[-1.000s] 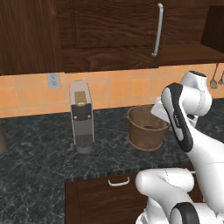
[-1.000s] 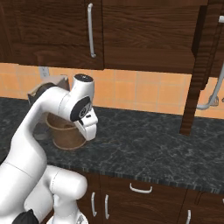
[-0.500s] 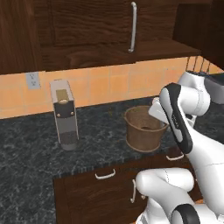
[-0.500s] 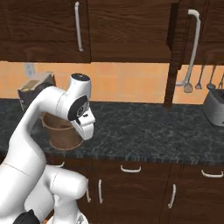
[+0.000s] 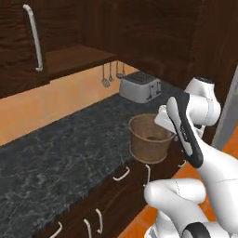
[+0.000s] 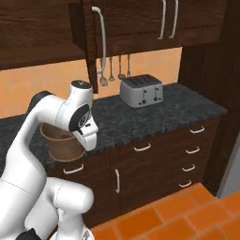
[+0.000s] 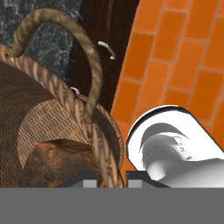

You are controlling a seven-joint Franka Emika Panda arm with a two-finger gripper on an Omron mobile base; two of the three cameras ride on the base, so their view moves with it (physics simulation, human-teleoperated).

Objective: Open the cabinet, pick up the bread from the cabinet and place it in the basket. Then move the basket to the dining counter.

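Observation:
My gripper point(image 7: 111, 181) is shut on the rim of the brown woven basket point(image 7: 52, 113), whose loop handle arches just above the fingers. The bread point(image 7: 54, 162), a golden-brown bun, lies inside on the basket's bottom. From the left base view the basket point(image 5: 148, 139) hangs at the front edge of the dark worktop, with my hand at its right rim. From the right the basket point(image 6: 58, 140) sits behind my forearm. The cabinet point(image 6: 56, 33) has one door swung open, its silver handle point(image 6: 101, 47) facing me. The dining counter is out of view.
A silver toaster point(image 6: 141, 91) stands on the dark granite worktop point(image 5: 60, 153), with utensils point(image 6: 112, 70) hanging on the wall beside it. Drawers point(image 6: 192, 150) run below. A tall dark unit point(image 6: 211, 70) closes the right end. Orange tiled floor point(image 6: 178, 211) lies open in front.
The whole picture has swung: the base has moved, so the coffee machine is gone and the toaster and floor have come into sight. The basket stays in my shut gripper.

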